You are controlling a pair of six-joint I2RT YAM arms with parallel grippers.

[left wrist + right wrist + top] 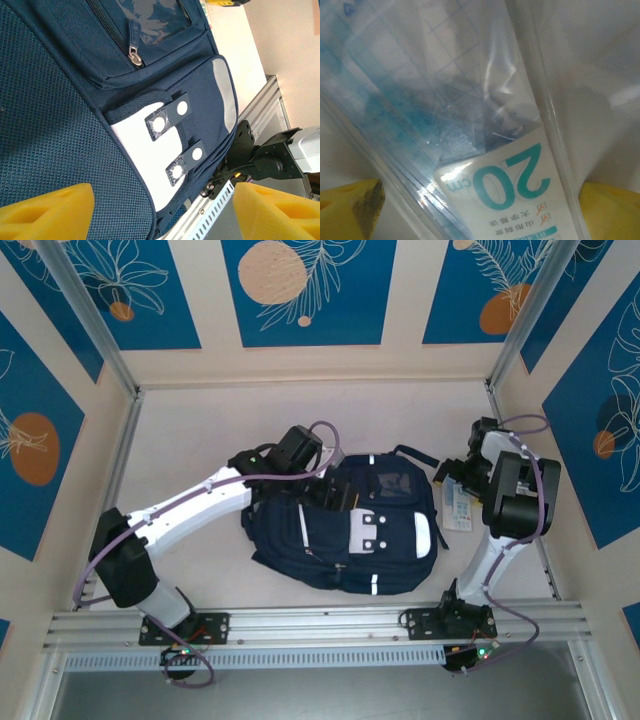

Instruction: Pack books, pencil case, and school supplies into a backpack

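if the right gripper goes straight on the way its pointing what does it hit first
The school supplies packet. In the right wrist view it lies directly ahead of the right gripper, spanning the gap between the open jaws. Depth is hard to judge, but it looks very close.

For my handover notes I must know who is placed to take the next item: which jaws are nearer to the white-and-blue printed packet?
Right. The right jaws stand open just over the packet, which lies between them. The left jaws hang over the backpack, well left of the packet.
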